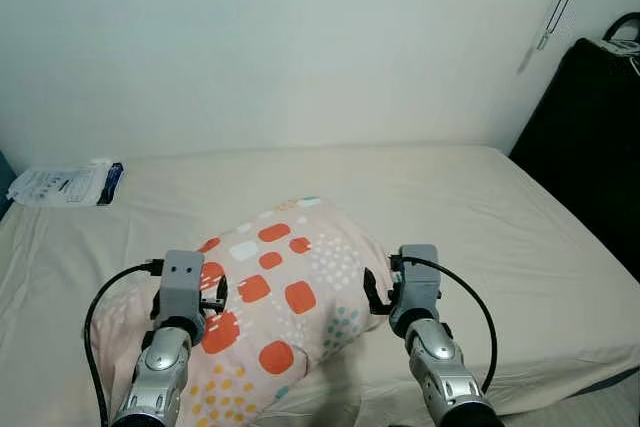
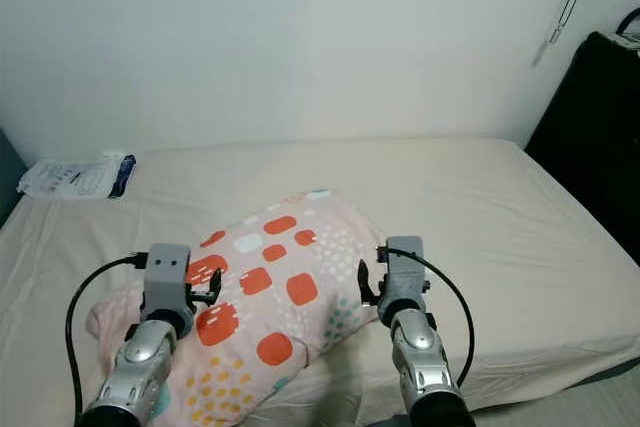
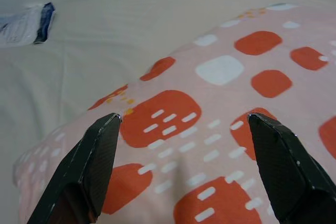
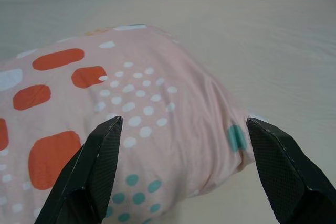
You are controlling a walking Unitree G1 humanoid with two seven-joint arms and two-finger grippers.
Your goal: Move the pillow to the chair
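Note:
A pink pillow [image 1: 275,297] with orange, white, yellow and teal patches lies on the beige bed [image 1: 480,217], near its front edge. My left gripper [image 3: 184,121] is open, its two black fingers spread over the pillow's left part [image 3: 220,108]. My right gripper [image 4: 181,124] is open as well, spanning the pillow's right end [image 4: 157,114] well above the cloth. In the head views both wrists [image 1: 180,292] [image 1: 415,287] flank the pillow, one on each side.
A white and blue packet [image 1: 68,184] lies at the bed's back left by the wall. A black object [image 1: 590,137] stands to the right of the bed. The bed's right half is bare sheet.

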